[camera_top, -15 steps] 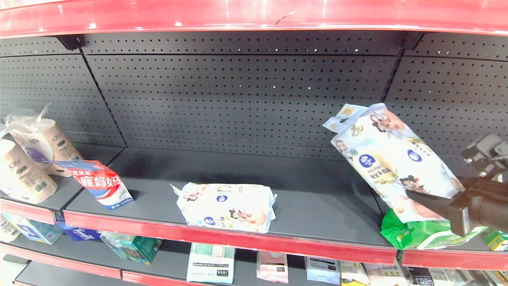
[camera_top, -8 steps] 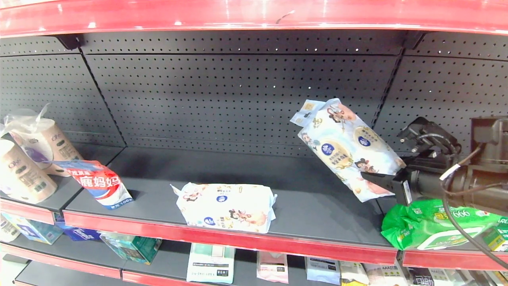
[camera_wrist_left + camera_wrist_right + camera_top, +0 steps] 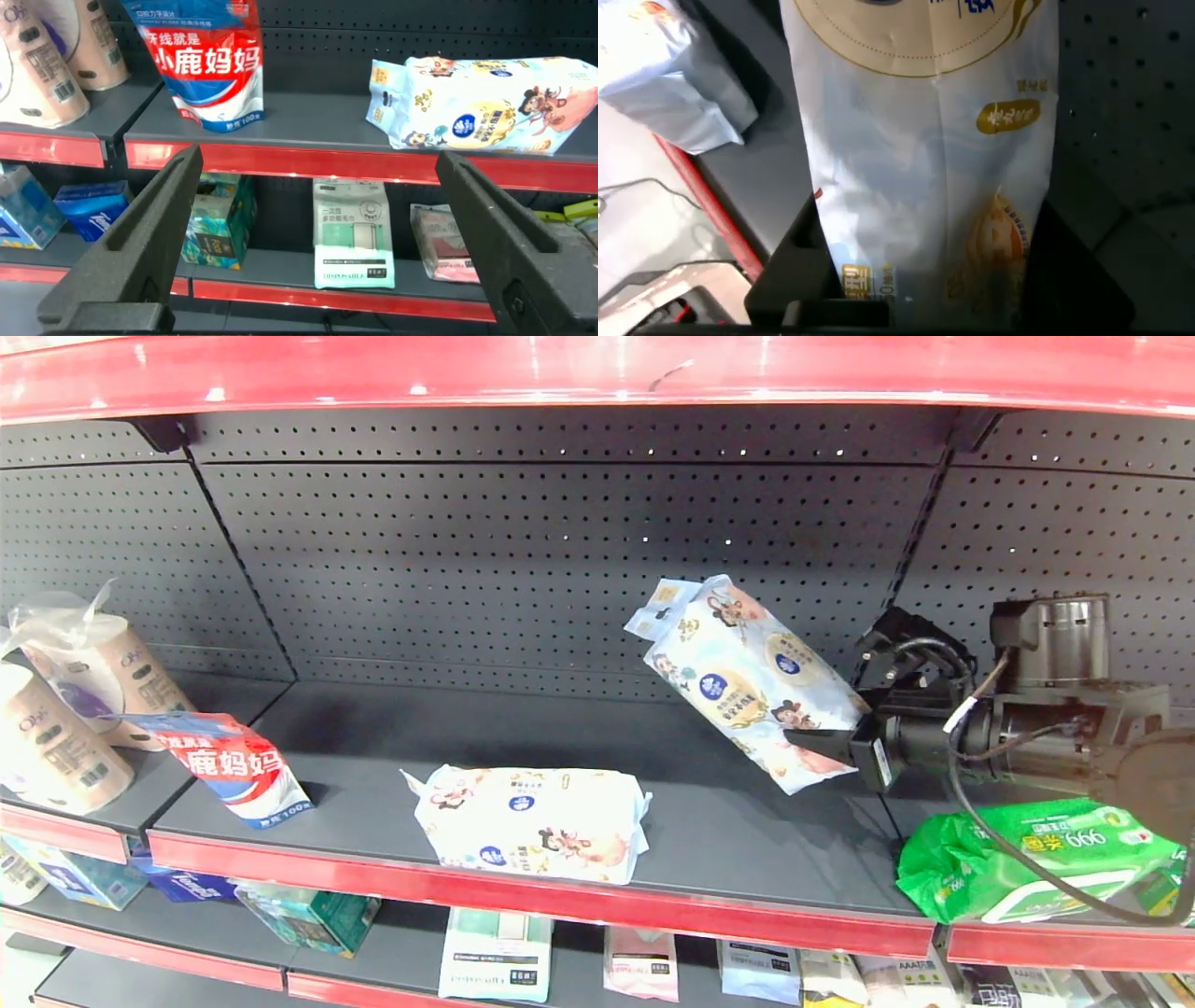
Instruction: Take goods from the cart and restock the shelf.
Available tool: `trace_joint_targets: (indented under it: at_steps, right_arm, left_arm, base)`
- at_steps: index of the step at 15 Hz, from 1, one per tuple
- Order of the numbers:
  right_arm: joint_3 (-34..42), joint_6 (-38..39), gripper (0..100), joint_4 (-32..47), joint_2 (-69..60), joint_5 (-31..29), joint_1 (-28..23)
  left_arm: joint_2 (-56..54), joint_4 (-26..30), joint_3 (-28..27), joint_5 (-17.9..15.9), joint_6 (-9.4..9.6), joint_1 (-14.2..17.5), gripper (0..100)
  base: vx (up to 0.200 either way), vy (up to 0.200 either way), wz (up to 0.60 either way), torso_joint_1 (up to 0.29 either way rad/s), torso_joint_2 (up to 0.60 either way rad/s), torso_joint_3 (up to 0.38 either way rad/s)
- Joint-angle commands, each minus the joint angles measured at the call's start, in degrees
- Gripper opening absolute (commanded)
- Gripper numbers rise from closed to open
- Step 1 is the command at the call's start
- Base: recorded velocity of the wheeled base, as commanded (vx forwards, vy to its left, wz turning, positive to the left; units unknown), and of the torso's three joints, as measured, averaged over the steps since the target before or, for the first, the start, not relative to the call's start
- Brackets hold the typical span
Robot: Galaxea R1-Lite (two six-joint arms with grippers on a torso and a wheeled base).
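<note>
A white cartoon-printed tissue pack (image 3: 747, 681) hangs tilted above the right part of the grey shelf (image 3: 392, 728), and my right gripper (image 3: 831, 747) is shut on its lower end. The right wrist view has the same pack (image 3: 924, 168) wedged between the black fingers (image 3: 799, 266). A matching pack (image 3: 532, 821) lies flat near the shelf's red front edge, left of the held one. My left gripper (image 3: 320, 159) is open and holds nothing, in front of the shelf and below its level, with that lying pack (image 3: 481, 103) ahead of it.
A red and blue pouch (image 3: 233, 765) stands at the shelf's left end, with paper rolls (image 3: 65, 709) beyond it. A green wipes pack (image 3: 1027, 859) lies under my right arm. A pegboard wall (image 3: 560, 560) closes the back. Boxes and bagged packs stand on the lower shelf.
My right gripper has carried the tissue pack leftward, from above the green wipes pack to over the shelf's middle-right. Everything on the shelf has stayed put.
</note>
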Motion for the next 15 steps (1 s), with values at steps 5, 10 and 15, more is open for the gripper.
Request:
trace_joint_targets:
  at_steps: [5, 10, 15]
  right_arm:
    - [-6.31, -6.41, 0, 0.08, 9.17, 0.67, 0.73]
    - [-9.03, -6.50, 0, 0.08, 11.80, -0.29, 2.14]
    - [-11.94, -6.32, 0, 0.08, 14.62, -1.17, 4.42]
  left_arm:
    - [0.07, -0.01, 0.01, 0.01, -0.02, 0.01, 100]
    - [0.07, -0.01, 0.01, 0.01, -0.02, 0.01, 100]
    - [0.07, -0.01, 0.01, 0.01, -0.02, 0.01, 100]
  base:
    - [0.000, 0.000, 0.00, 0.000, 0.00, 0.000]
    - [0.000, 0.000, 0.00, 0.000, 0.00, 0.000]
    - [0.000, 0.000, 0.00, 0.000, 0.00, 0.000]
